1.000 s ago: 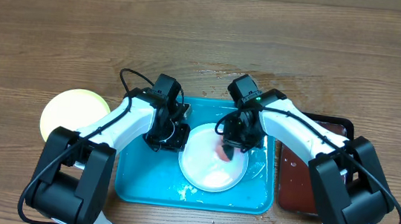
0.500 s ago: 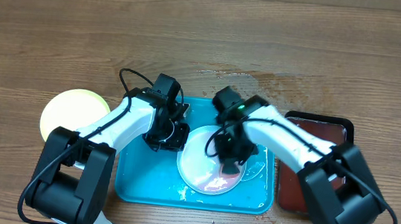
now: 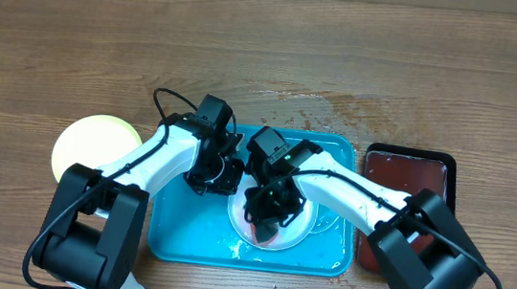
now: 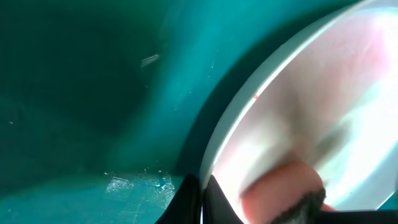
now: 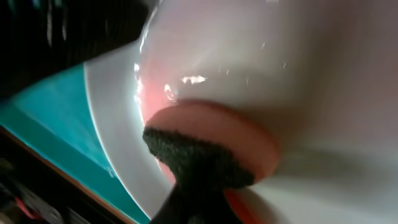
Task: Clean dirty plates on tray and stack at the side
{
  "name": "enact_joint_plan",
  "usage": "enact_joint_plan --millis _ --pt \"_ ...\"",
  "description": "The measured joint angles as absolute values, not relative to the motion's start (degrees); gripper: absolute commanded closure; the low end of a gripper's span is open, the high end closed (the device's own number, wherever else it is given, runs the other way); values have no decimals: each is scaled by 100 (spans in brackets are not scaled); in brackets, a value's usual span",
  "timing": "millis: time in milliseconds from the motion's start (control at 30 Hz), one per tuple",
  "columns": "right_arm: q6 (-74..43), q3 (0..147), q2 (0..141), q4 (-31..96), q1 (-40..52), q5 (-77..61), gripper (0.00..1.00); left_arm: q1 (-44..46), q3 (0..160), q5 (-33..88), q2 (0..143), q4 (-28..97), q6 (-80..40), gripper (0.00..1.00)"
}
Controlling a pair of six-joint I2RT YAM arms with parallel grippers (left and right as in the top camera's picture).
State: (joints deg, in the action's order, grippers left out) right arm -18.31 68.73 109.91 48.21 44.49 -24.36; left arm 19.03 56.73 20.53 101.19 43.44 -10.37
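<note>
- From above, the turquoise tray [image 3: 172, 232] sits mid-table with one white plate [image 3: 296, 227] lying in its right half.
- Beside the tray's left edge, out on the table [image 3: 59, 27], rests a yellow-green plate [image 3: 95, 144]. It looks clean, though whether a second lies beneath it cannot be told from this angle.
- On the right stands a black tray [image 3: 410, 153] of reddish-brown liquid, apart from the work.
- At the white plate's left rim, the left gripper [image 3: 224, 175] is down on the edge, while the right gripper [image 3: 265, 220] presses near the plate's front rim.
- Through the left wrist camera, dark fingertips [image 4: 217, 200] sit closed at the plate's rim and appear to pinch it, steadying it against the tray floor. A pink sponge [image 4: 283, 193] shows on the plate's face, which has a rosy tint.
- Through the right wrist camera, the jaws are clamped together on the sponge, its dark scouring layer up against the fingers and its pink side flat on the plate. A red film shows around it, near the rim.
- By my judgement, the task is well along: the yellow-green ware is set aside, and this looks like the last plate, mid-scrub.
- What remains is clearing the red tint, then lifting the plate onto the stack at the left.
</note>
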Motion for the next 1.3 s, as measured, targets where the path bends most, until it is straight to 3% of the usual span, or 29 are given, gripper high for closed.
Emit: enact_joint_plan --millis 400,767,1000,1300 --pt "-3581 6855 11019 3573 4080 -2110 96 1905 5673 2056 10119 4401 -1037 96" --pt "-4648 6932 11008 4244 3879 -1135 96 1914 5673 2056 10119 4412 -1037 96" --pt "-4595 6971 10960 4978 3168 -871 96 1916 5673 2088 10119 4407 -1039 96" --pt "-3476 6982 10956 5332 2980 -805 96 1953 5673 2226 10119 4372 -1039 96"
